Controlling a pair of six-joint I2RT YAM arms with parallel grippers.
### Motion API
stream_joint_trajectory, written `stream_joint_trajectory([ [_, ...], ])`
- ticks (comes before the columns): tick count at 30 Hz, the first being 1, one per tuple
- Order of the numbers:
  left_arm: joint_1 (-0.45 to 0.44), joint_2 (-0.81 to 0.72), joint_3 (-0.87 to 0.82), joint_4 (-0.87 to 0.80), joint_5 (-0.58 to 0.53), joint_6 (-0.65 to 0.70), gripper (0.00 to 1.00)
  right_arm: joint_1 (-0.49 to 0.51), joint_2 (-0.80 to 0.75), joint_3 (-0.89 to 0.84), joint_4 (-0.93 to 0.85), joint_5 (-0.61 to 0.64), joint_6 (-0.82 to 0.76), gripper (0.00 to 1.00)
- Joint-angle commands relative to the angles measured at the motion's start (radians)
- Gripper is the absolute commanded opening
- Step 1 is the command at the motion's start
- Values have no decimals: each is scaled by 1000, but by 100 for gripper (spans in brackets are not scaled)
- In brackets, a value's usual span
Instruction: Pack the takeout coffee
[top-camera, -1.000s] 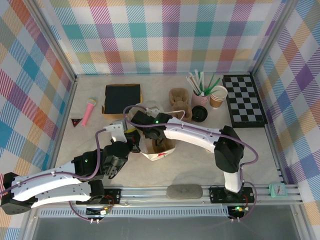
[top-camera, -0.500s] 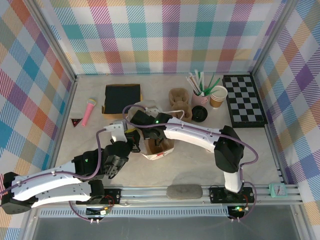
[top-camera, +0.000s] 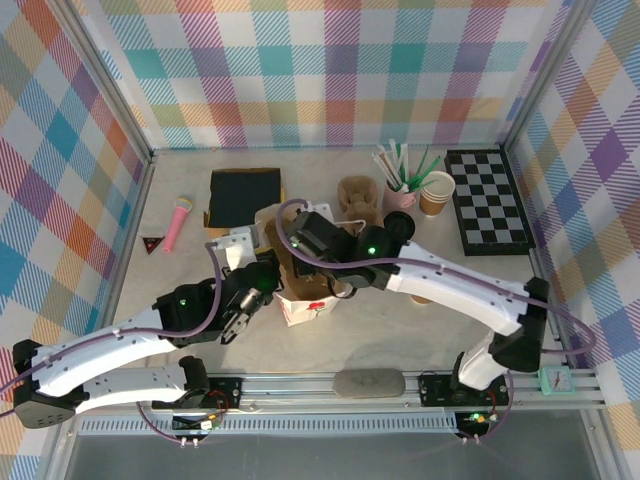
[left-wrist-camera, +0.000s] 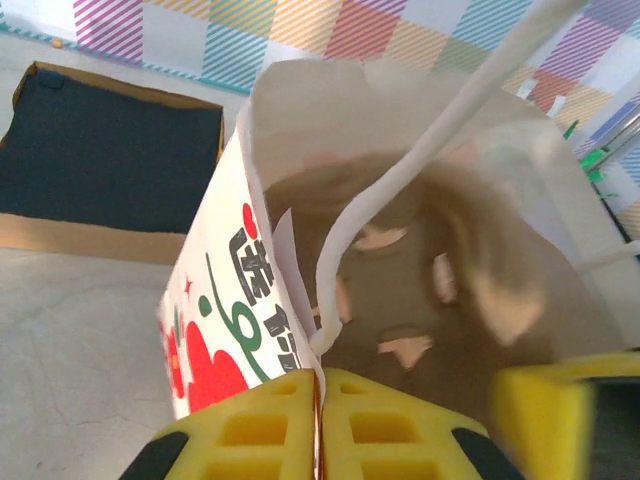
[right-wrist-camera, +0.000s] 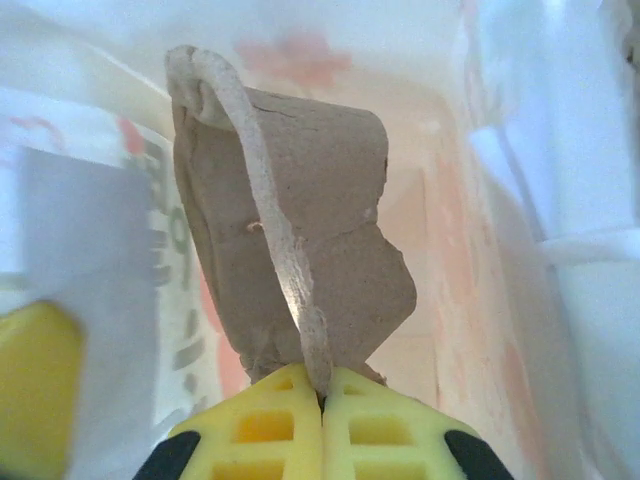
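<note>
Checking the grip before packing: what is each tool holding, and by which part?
Left tool pinches the paper bag's rim by a handle, right tool pinches the brown cup carrier by its edge.

Top view: high, from near side, facing down. Wrist views: close, sharing paper bag (left-wrist-camera: 225, 300).

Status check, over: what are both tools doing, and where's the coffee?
Left tool shut on paper bag rim. Right tool shut on cup carrier's edge. Coffee cup unlidded, back right by checkerboard, not bagged. Both tools crowd the bag mouth.
</note>
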Motion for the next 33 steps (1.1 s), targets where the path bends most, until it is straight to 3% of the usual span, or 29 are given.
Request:
stream_joint_trajectory([
  [1,8,1,35,-51,-4,-25,10,15,-39,32,-14,-11,-42,0],
  [11,30,-23,59,-126,-60,-13,10,23,-221,77,-105,19,-67,0],
  [17,92,-55,57,-148,-45,22,10,20,-381,80,-127,65,-88,0],
  [22,137,-80,95,-167,-21,97,9,-25,-519,-28,-178,118,-5,2],
  [27,180,-113,136,-213,11,155,9,-155,-603,-215,-223,-15,125,2],
  [33,226,-163,154,-277,12,188,9,-219,-657,-443,-168,-155,220,1],
])
